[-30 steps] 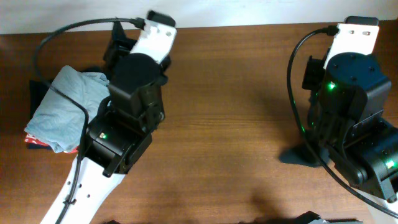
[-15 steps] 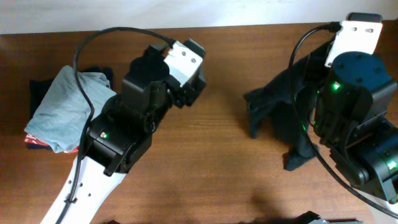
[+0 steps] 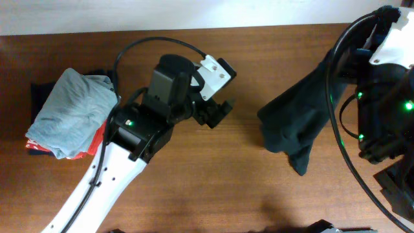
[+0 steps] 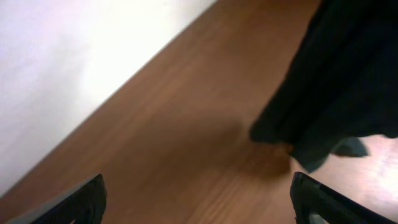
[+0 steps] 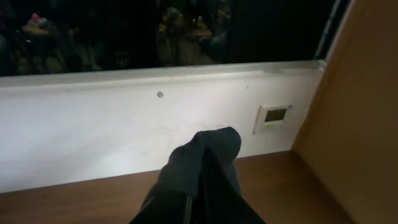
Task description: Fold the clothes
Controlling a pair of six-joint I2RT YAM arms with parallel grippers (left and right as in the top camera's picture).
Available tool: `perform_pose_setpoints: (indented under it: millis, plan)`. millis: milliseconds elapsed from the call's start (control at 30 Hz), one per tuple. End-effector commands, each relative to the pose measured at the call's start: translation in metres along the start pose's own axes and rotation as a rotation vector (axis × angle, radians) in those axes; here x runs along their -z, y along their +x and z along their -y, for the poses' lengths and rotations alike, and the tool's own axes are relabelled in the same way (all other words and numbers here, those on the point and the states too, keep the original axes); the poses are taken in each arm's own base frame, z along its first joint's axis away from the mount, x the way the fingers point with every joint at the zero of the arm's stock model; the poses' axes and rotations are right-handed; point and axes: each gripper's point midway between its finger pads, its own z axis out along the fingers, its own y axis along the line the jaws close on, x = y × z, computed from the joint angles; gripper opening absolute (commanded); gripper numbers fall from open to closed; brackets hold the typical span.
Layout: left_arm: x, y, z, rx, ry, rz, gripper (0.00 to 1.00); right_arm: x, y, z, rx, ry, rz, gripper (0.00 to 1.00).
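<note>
Brown wood-grain table [image 3: 213, 181] is filling the overhead view, with a white wall [image 5: 93, 143] and a dark window running behind it in the right wrist view. One black short-sleeved T-shirt of soft plain fabric [image 3: 294, 129] is hanging in a bunched drape below the right gripper [image 5: 198, 208], whose jaws are pinching shut on a rolled fold of it. The cloth's lowest point seems to be brushing the wood. The left gripper [image 3: 218, 111] is hovering with its jaws spread wide and nothing between them. The shirt is lying ahead of it and off to its right, apart from the fingers. Well to the left of the left gripper, a crumpled light grey-blue garment [image 3: 68, 110] is sitting on top of folded orange-red [image 3: 97, 139] and navy clothes [image 3: 40, 94]. The main risk, as I am judging it, is coming from the bunching. The open jaws could be closing on several layers at once, or on a sleeve instead of a hem, so the shirt would be spreading out twisted. The single pinch above could also be slipping if the left arm pulls sideways. The right arm's black cable [image 3: 336, 97] is looping close beside the cloth and could be snagging it.
</note>
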Motion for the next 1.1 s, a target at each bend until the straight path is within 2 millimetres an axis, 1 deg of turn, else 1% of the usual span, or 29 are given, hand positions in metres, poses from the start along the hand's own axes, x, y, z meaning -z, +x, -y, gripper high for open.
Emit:
perform_pose_setpoints:
  millis: [0, 167, 267, 433, 500, 700, 900, 1000, 1067]
  plan:
    - [-0.015, 0.000, 0.022, 0.023, 0.151, 0.006, 0.94, 0.010, -0.018, 0.004, -0.027, -0.033, 0.048, 0.04]
    - [-0.035, 0.010, 0.049, 0.050, 0.331, -0.014, 0.94, 0.013, -0.024, 0.006, -0.030, -0.031, 0.062, 0.04]
    - [-0.044, 0.015, 0.056, 0.063, 0.380, -0.029, 0.94, 0.015, -0.027, 0.008, -0.029, -0.030, 0.067, 0.04]
    - [-0.041, 0.014, 0.056, 0.063, 0.381, -0.026, 0.92, 0.014, -0.026, 0.007, -0.019, -0.030, 0.067, 0.04]
    - [-0.038, 0.018, 0.061, 0.068, 0.397, -0.044, 0.91, 0.014, -0.026, 0.007, -0.019, -0.030, 0.066, 0.04]
    - [-0.040, 0.045, 0.081, 0.088, 0.455, -0.147, 0.90, 0.014, -0.030, 0.007, -0.029, -0.030, 0.080, 0.04]
    - [-0.043, 0.051, 0.102, 0.048, 0.581, -0.112, 0.90, 0.015, -0.031, 0.007, -0.033, -0.030, 0.085, 0.04]
    - [-0.051, 0.057, 0.107, 0.013, 0.625, -0.108, 0.90, 0.016, -0.034, 0.008, -0.038, -0.030, 0.093, 0.04]
    - [-0.056, 0.060, 0.115, -0.011, 0.688, -0.093, 0.90, 0.017, -0.037, 0.010, -0.043, -0.030, 0.098, 0.04]
